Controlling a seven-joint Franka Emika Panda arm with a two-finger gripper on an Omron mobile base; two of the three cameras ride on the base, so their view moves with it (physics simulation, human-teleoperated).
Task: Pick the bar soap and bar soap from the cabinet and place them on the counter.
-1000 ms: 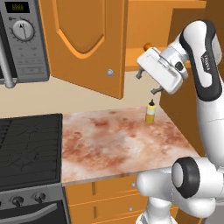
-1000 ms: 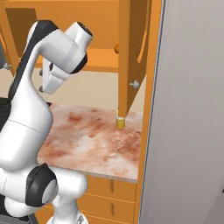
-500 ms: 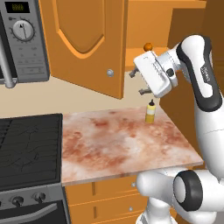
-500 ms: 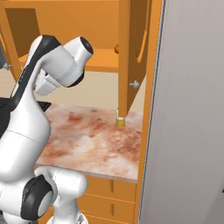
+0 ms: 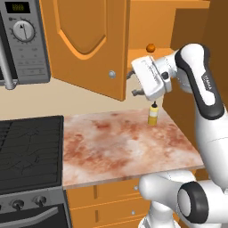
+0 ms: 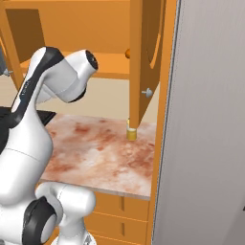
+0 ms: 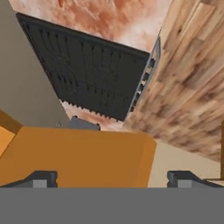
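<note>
Orange wood everywhere in this kitchen, and the cabinet (image 5: 93, 44) door is swung open with the arm's gripper (image 5: 134, 83) hanging up by the shelf (image 6: 107, 64), just right of that door's edge. Its jaws are spread wide with nothing between them; from the hand camera you can see both tips far apart over the top of the orange door. Honestly I can't spot either bar soap from here; the only thing I can make out on the shelf is a little orange ball (image 5: 150, 47), so the soaps must be tucked somewhere behind the door or the arm, can't tell. Down on the bench (image 5: 124, 147), the marbled reddish stone one, there's just a yellow bottle (image 5: 152, 115) with a dark cap sitting at the far right, plus the black stove (image 5: 26, 151) off to the left. So my read is basically nothing's done yet: no soap on the bench, none in the jaws. Both pickups and both drops are left to do.
</note>
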